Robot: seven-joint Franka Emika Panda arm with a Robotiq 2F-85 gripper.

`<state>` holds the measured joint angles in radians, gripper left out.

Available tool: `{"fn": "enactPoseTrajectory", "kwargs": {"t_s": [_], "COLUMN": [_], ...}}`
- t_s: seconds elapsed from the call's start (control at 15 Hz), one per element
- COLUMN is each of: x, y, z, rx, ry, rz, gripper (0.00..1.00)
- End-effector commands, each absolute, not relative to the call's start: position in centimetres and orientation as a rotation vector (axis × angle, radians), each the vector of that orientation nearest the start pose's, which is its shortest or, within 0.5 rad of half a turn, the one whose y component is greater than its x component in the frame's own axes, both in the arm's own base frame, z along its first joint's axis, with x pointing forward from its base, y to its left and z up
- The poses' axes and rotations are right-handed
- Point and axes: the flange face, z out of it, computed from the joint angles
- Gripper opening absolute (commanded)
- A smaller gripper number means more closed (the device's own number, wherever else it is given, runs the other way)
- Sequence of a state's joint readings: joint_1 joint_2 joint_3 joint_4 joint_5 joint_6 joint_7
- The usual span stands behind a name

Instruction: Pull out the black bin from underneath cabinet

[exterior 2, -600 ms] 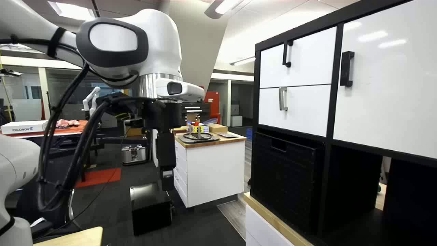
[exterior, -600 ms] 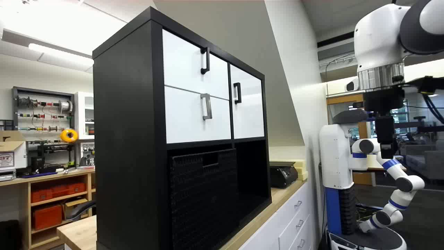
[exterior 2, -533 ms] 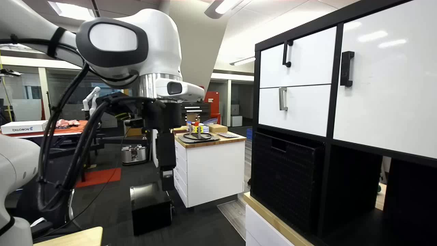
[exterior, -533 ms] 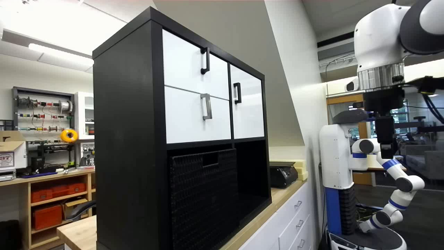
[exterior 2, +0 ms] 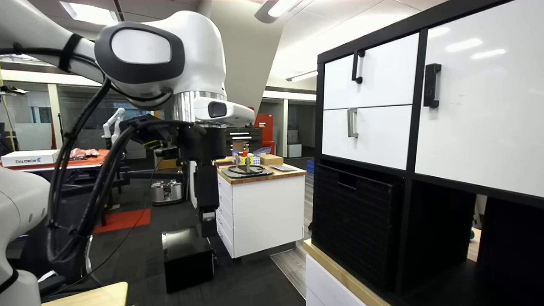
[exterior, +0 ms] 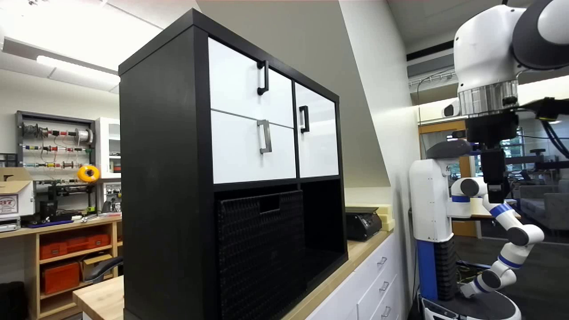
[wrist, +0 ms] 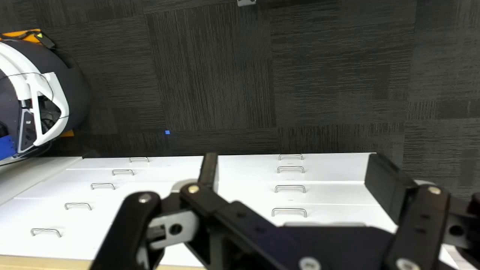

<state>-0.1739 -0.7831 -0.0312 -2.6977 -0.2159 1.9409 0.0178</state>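
Observation:
The black bin [exterior: 262, 258] sits in a lower compartment of the cabinet in both exterior views [exterior 2: 352, 225]. Its ribbed front faces out, with a handle slot near the top. The cabinet [exterior: 160, 151] is a black box with glossy white fronts and dark handles above the bin; it also shows close up in an exterior view [exterior 2: 384, 78]. My gripper [exterior: 497, 191] points down, apart from the cabinet, and hangs in front of it in an exterior view [exterior 2: 208, 227]. In the wrist view the gripper [wrist: 294, 174] is open with nothing between its fingers. The bin is out of the wrist view.
The cabinet stands on a wooden counter [exterior 2: 335, 272] above white drawers with metal handles [wrist: 288, 187]. A black device [exterior: 362, 224] sits on the counter beside it. Another robot [exterior: 438, 200] stands behind. A white drawer unit [exterior 2: 267, 212] and a black box [exterior 2: 189, 259] stand behind my gripper.

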Motion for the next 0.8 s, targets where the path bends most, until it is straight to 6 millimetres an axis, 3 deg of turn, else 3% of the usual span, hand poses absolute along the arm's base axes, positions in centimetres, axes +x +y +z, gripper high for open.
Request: {"fn": "enactPoseTrajectory", "kwargs": {"t_s": [0.0,0.33,0.73], "x": [30.7,33.0,38.7], "y": [-7.8,-7.0,-6.9], "z": [46.0,45.3,42.5], "rx": [-3.315,-3.304,-3.273], "ry": [0.23,0.172,0.171], "rz": [-0.016,-0.023,-0.114], "gripper": [1.0,1.0,1.0]}}
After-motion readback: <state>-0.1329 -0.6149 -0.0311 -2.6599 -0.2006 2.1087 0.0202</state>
